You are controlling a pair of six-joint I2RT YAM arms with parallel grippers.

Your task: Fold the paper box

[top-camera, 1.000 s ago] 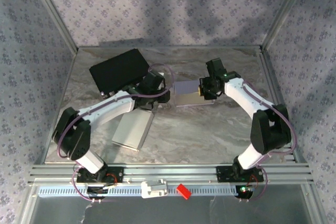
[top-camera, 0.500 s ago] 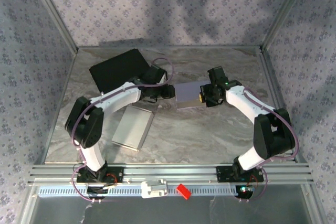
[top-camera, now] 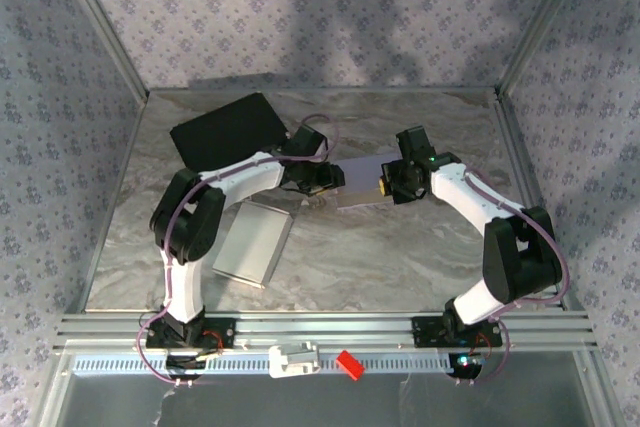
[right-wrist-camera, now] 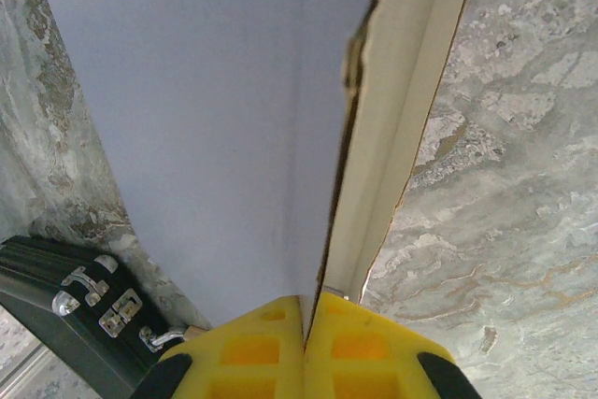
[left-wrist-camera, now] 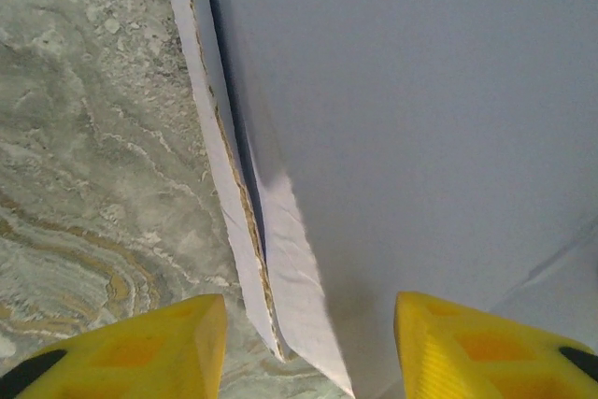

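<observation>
The smooth lavender paper box (top-camera: 360, 180) is brown-cored cardboard.

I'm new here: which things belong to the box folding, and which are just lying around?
In use: paper box, right hand pinching it, left hand open at its edge.
Lying about: black case, flat grey panel, red piece, white piece.

The left arm (top-camera: 238, 175) and right arm (top-camera: 470, 190) share glossy white tubular links and bulky black joint housings, with a thin mauve cable (top-camera: 316, 123) running along each. Their fingers (left-wrist-camera: 159, 343) are bright yellow moulded plastic with shallow square recesses and black corner insets
</observation>
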